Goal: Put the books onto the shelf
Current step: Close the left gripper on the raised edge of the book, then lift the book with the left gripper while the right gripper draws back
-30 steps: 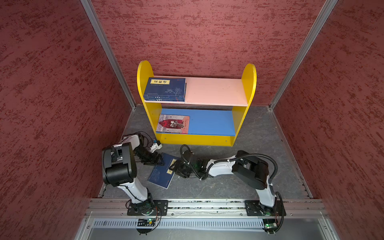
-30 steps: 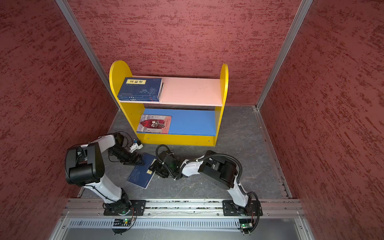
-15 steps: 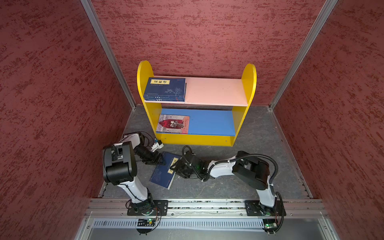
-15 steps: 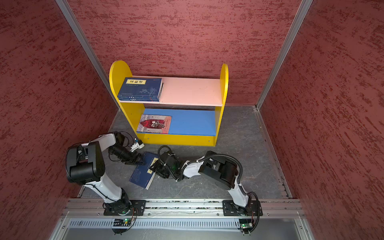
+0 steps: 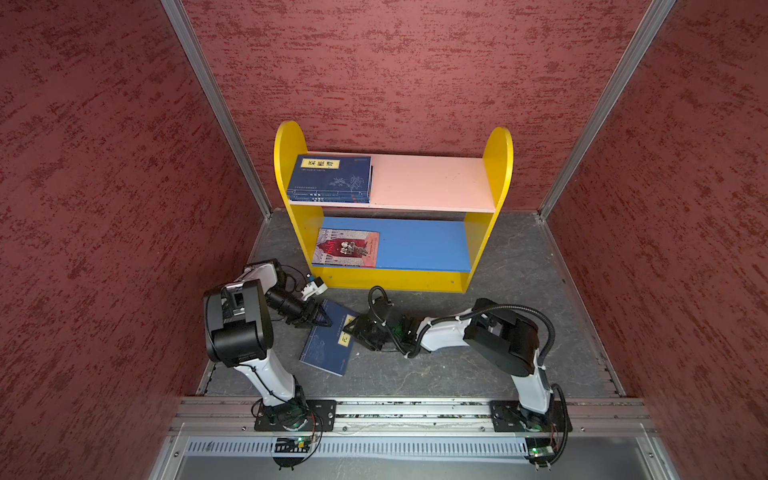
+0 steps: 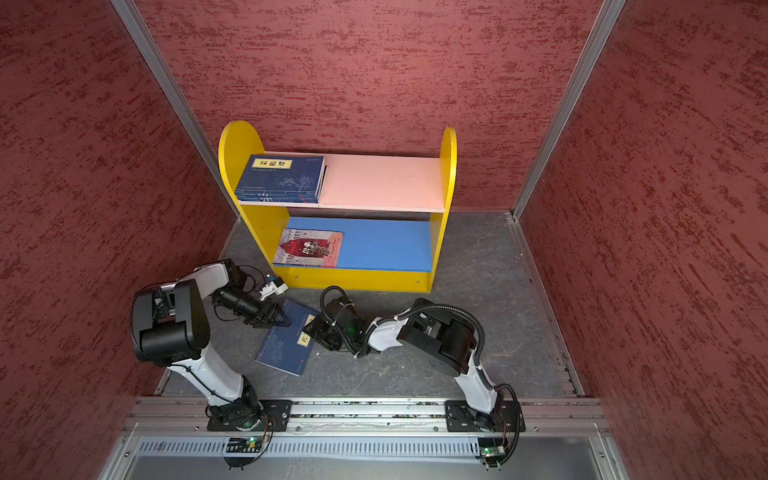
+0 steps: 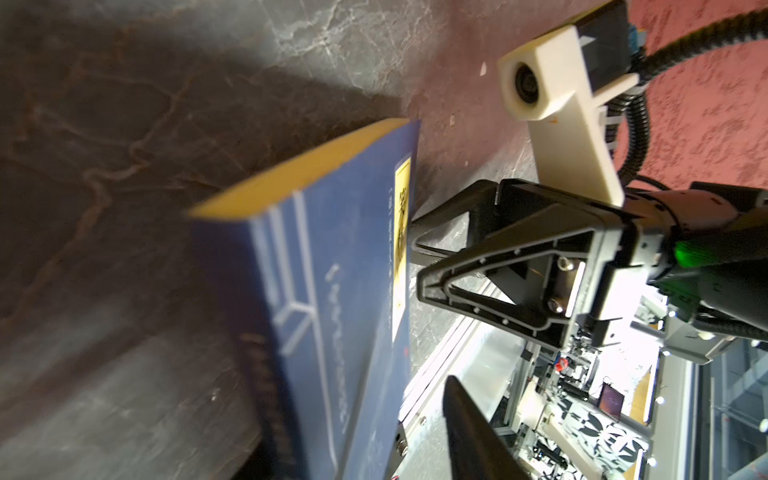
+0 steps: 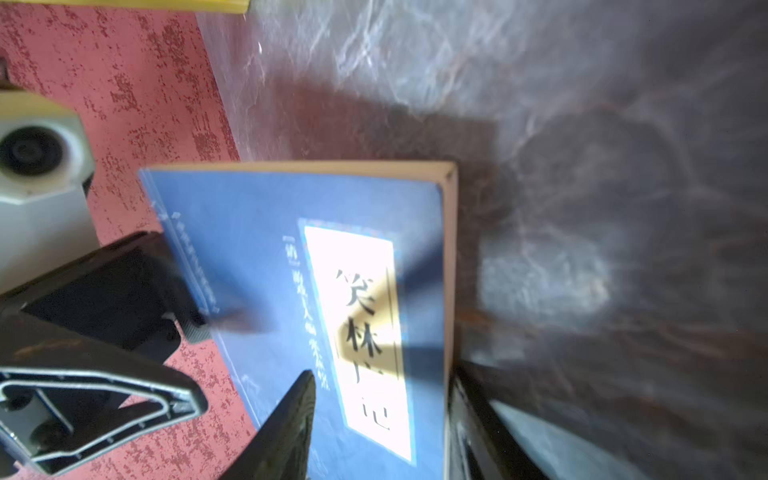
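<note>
**left gripper [image 5: 323, 321] and right gripper [image 5: 348, 329] both at navy book [image 5: 328, 351] on grey floor [image 5: 415, 374]**

navy book lies skewed, just in front of the shelf [image 5: 289, 141], yellow label [image 8: 353, 316] up. left gripper is at its spine-side far corner with jaws about half open, still closing; cannot tell if it grips or only touches. right gripper is at the opposite long edge, jaws partly apart. In the right wrist view one finger [image 8: 291, 415] is over the cover beside the label, the other past the page edge. stack of navy books [image 5: 332, 178] lies flat on the pink upper board [image 5: 432, 183], left end. red book [image 5: 347, 249] lies flat on the blue lower board [image 5: 424, 245], left end.
</note>
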Available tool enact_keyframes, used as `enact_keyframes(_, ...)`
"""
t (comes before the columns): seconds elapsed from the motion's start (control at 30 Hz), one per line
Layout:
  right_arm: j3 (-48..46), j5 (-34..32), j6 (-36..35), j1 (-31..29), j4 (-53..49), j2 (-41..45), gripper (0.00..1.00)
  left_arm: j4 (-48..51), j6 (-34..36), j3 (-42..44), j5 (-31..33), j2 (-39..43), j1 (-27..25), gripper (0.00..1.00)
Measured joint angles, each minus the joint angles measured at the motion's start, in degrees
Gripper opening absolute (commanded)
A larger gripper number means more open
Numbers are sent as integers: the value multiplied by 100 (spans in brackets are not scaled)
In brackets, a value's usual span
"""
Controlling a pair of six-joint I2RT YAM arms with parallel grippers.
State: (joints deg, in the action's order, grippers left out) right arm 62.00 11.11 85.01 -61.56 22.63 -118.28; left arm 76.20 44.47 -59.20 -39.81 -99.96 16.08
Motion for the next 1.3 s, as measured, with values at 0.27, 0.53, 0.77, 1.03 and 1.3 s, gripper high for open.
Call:
enact_keyframes(0.27, 15, -22, -107, 0, -28, 0, 54, 125, 85, -9, -61, -17, 44, 2)
enact_keyframes(0.53, -256, -592, -450, 28, -496, 474, 57, 330, 153, -330, -83, 501, 70, 0)
enact_keyframes(0.77, -474, -839, -881, 70, -1169, 1655, 60, 1113, 817, -1209, -247, 1314, 50, 0)
enact_keyframes(1.03, -466, -726, -1438, 70, -1934, 2675, 62, 1593, 1744, -1816, -212, 1982, -96, 0)
enact_keyframes(1.3, -529, -881, -1928, 70, -2463, 4221, 65, 1731, 1255, -2448, -518, 2702, -627, 0)
